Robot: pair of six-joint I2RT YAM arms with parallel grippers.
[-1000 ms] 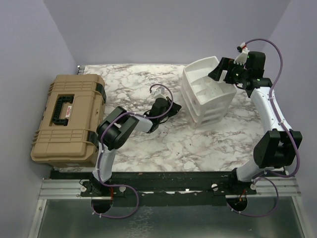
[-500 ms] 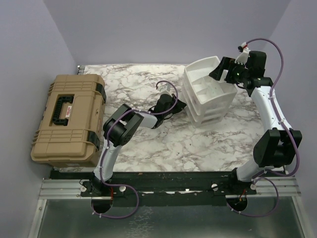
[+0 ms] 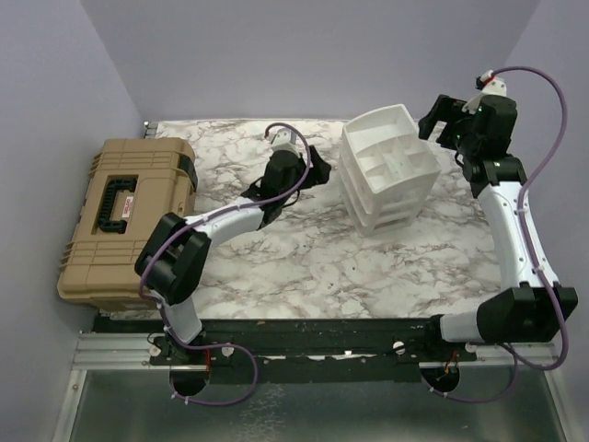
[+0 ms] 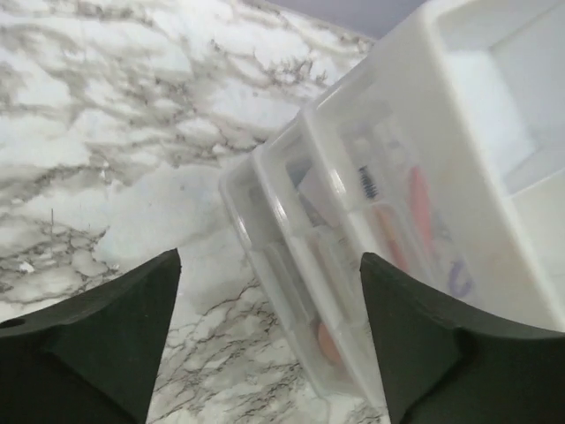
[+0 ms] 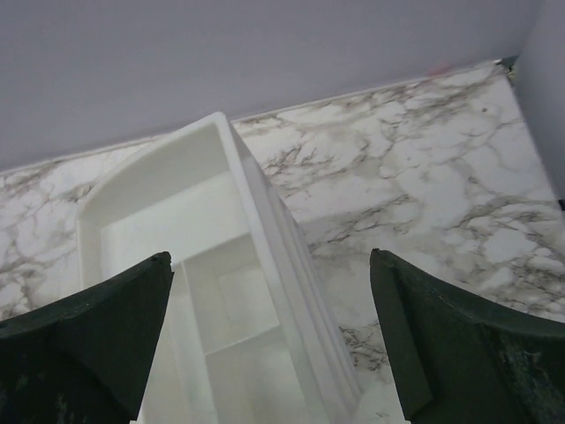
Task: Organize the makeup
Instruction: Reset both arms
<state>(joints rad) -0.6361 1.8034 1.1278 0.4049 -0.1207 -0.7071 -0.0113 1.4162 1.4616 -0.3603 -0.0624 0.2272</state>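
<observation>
The white organizer (image 3: 386,166) stands at the back right of the marble table. Through its cloudy drawer fronts in the left wrist view I see makeup: a long pink piece (image 4: 417,208), a small black-and-white piece (image 4: 368,181) and a round pinkish piece (image 4: 328,341). My left gripper (image 3: 316,164) (image 4: 269,258) is open just left of the drawers, with nothing between its fingers. Lifted above the organizer's right rear corner, my right gripper (image 3: 438,120) (image 5: 269,256) is open and empty. The organizer's top compartments (image 5: 221,291) look bare.
A big tan hard case (image 3: 124,221) lies shut at the table's left edge. Purple walls close in the back and both sides. The table's marble top (image 3: 313,258) lies between the arms' bases and the organizer.
My left arm has risen and drawn back from the organizer's left side, and its gripper has gone from shut to open. My right gripper has risen and drawn back off the organizer's top.
</observation>
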